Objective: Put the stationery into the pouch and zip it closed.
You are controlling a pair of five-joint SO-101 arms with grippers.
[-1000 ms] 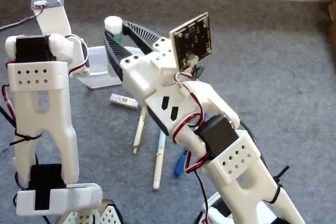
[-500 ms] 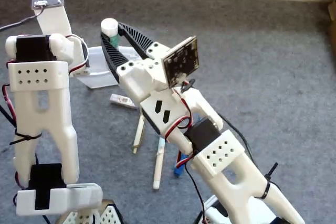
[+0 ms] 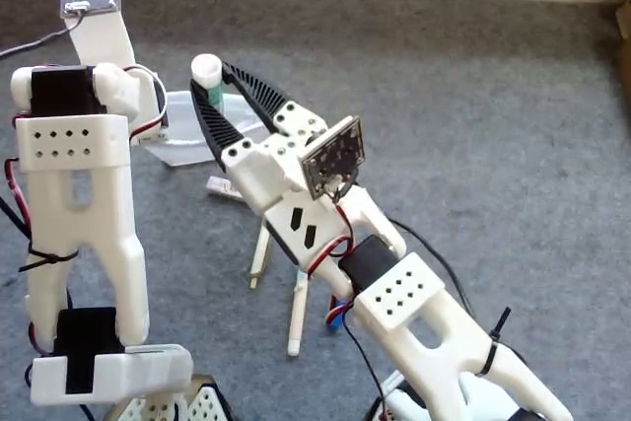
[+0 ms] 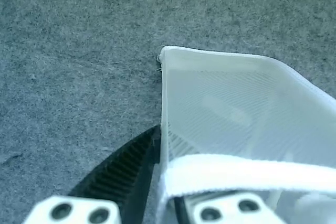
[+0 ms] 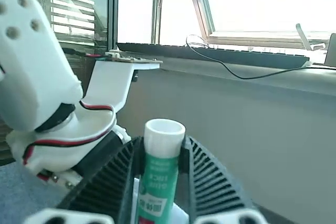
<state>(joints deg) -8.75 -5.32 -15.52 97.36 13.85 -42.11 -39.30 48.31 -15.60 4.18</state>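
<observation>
My right gripper (image 3: 219, 96) is shut on a glue stick (image 3: 206, 73) with a white cap and green body, held upright just above the far edge of the white mesh pouch (image 3: 183, 137). In the right wrist view the glue stick (image 5: 159, 174) stands between the black fingers (image 5: 206, 182). My left gripper (image 4: 160, 148) is shut on the pouch's (image 4: 241, 108) zip edge, holding it up off the carpet. A beige pencil (image 3: 261, 244), a white pen (image 3: 299, 308), a blue pen (image 3: 338, 313) and a small white eraser-like piece (image 3: 225, 187) lie on the carpet.
Grey carpet covers the whole work area. The left arm's white body (image 3: 74, 145) stands tall at the left, next to the pouch. The right arm (image 3: 394, 293) stretches over the loose pens. Open carpet lies to the right.
The right arm has swung leftward and its wrist has tipped down, bringing the glue stick lower toward the pouch. The left arm and pouch have stayed still.
</observation>
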